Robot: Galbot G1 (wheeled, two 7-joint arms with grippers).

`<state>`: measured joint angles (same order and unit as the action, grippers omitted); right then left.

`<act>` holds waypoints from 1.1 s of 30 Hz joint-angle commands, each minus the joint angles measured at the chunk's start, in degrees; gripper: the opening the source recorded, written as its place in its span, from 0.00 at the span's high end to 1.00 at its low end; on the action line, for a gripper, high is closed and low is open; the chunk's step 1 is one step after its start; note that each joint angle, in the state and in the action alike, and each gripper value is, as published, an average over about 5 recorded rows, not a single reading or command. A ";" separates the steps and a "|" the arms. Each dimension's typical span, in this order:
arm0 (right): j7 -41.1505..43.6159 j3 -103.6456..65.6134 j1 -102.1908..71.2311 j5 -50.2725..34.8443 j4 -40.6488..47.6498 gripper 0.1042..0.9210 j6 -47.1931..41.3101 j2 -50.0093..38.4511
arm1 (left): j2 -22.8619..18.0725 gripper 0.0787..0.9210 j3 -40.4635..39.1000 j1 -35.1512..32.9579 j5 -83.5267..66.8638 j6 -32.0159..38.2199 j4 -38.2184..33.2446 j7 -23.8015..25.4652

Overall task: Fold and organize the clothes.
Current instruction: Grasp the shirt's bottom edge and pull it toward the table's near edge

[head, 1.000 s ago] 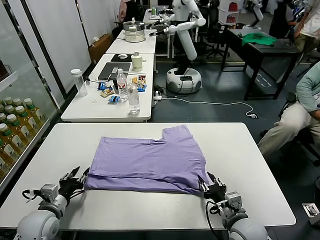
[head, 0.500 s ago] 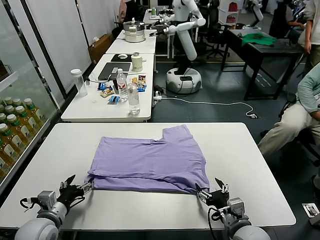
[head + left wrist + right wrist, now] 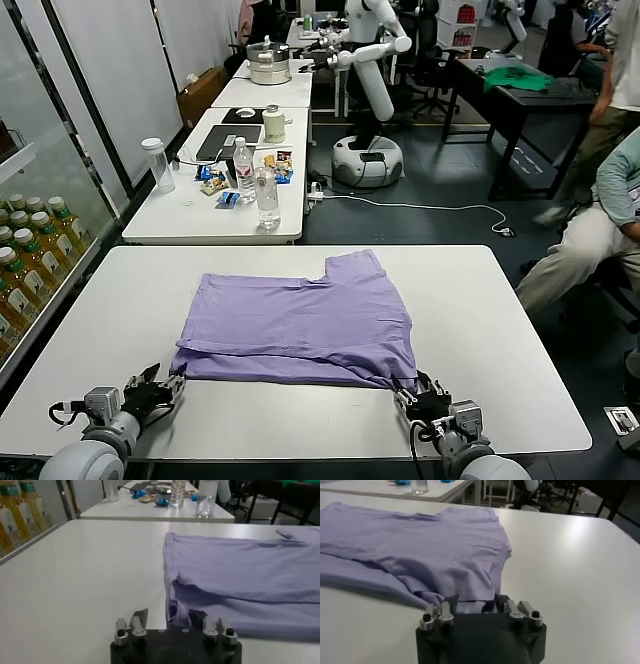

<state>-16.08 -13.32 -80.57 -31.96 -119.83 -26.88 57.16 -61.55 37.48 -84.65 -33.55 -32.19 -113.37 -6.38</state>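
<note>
The left gripper sits low on the white table, its fingers around the near left corner of the T-shirt; whether they pinch it I cannot tell. The right gripper likewise brackets the near right corner, grip unclear. The T-shirt is plain lavender, soft, folded roughly rectangular on the middle of the table, one sleeve sticking out at its far edge.
</note>
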 commanded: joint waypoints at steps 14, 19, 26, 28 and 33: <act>0.42 -3.46 -3.55 -2.45 -8.47 0.98 0.25 -2.50 | 0.94 0.97 4.58 -3.75 -6.57 -0.08 -9.58 -1.22; 0.26 -5.35 -9.14 -2.22 -12.76 0.98 -0.09 -3.78 | 0.95 0.98 6.35 -10.45 -6.01 -0.06 -13.70 -1.83; 0.50 -6.80 -16.21 -0.07 -15.82 0.98 0.46 -3.78 | 0.74 0.98 10.05 -17.49 -5.82 0.70 -14.23 -1.52; 0.76 -6.72 -17.47 1.02 -15.51 0.98 0.98 -3.71 | 0.74 0.98 10.23 -18.92 -5.23 1.47 -13.94 -1.52; 1.09 -6.31 -19.57 2.83 -14.67 0.98 1.97 -3.17 | 0.19 0.98 9.32 -21.08 -2.90 3.03 -12.45 -1.36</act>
<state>-15.14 -18.73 -94.72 -31.01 -132.60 -25.58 54.19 -61.02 45.06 -97.90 -38.21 -30.97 -124.70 -7.75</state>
